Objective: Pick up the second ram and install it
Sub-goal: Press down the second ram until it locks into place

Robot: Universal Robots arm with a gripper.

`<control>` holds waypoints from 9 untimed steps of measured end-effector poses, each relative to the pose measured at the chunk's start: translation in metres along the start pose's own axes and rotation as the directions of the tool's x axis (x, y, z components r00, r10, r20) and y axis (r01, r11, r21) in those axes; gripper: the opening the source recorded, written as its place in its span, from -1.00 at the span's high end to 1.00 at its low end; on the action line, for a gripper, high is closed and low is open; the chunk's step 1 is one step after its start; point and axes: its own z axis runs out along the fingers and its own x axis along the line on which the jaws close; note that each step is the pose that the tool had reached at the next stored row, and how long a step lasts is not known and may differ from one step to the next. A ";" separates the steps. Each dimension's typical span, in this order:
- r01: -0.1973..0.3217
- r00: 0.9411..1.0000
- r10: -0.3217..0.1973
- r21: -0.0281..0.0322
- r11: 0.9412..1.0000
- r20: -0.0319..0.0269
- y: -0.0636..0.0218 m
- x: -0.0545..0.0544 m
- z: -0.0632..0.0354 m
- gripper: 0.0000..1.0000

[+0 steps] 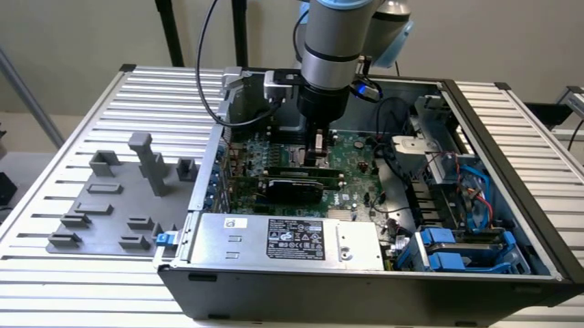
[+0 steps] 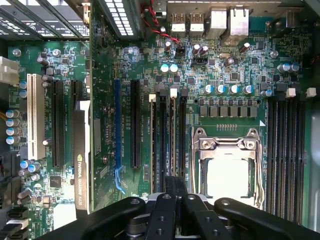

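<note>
The second ram (image 2: pixel 173 135), a thin green stick seen edge-on, stands in a black motherboard slot with a white clip at its far end. My gripper (image 2: pixel 175 184) is shut, and its dark fingertips sit directly over that stick. Whether they touch it I cannot tell. Another similar stick (image 2: pixel 152 140) stands two slots over. In the exterior view my gripper (image 1: pixel 316 158) reaches straight down into the open computer case (image 1: pixel 511 157), just above the motherboard's slots.
The CPU socket (image 2: pixel 225 170) lies right beside the slots, and a graphics card (image 2: pixel 82 155) stands upright on the other side. A power supply (image 1: pixel 292 239), cables and blue drive bays (image 1: pixel 456 249) crowd the case. A grey fixture plate (image 1: pixel 109 205) lies at the exterior view's left.
</note>
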 end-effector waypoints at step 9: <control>0.000 1.000 0.000 0.002 1.000 0.000 0.0037 0.000 0.0113 0.79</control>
